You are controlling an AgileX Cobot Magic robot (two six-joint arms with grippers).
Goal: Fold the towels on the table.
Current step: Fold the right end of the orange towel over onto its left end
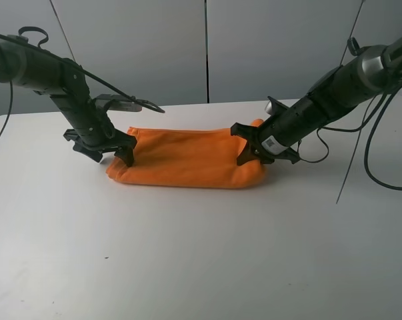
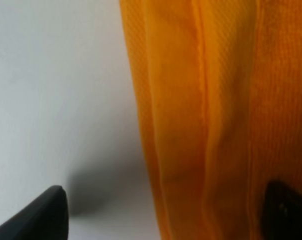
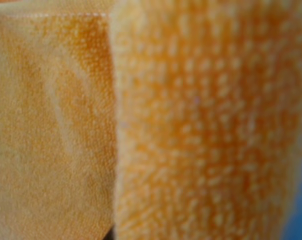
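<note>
Filling the back of the exterior high view, pale grey wall panels [image 1: 274, 47] stand with thin vertical seams between them. Below them spreads the white surface [image 1: 187, 253], smooth and plain, with a rounded corner at far left and one tiny dark speck [image 1: 107, 258] toward the front.

An orange towel [image 1: 187, 160] lies toward the back middle of the surface, folded into a long band running left to right.

The left arm [image 1: 61, 80] comes down from the upper left to the towel's left end. The right arm [image 1: 334, 93] slants in from the upper right to its right end, with dark cables [image 1: 381, 153] looping beside it.

The left fingers [image 1: 126, 152] stand wide apart and grip nothing. In the left wrist view one black tip [image 2: 40, 215] is over the bare surface and the other [image 2: 286, 210] over the cloth, so they straddle the towel's [image 2: 216, 125] edge, where a stitched hem [image 2: 203, 100] runs.

The right fingers [image 1: 244, 150] are pressed against the towel's right end. Blurred orange pile [image 3: 191, 125] fills the right wrist view, and I cannot tell whether these fingers have closed on it.
</note>
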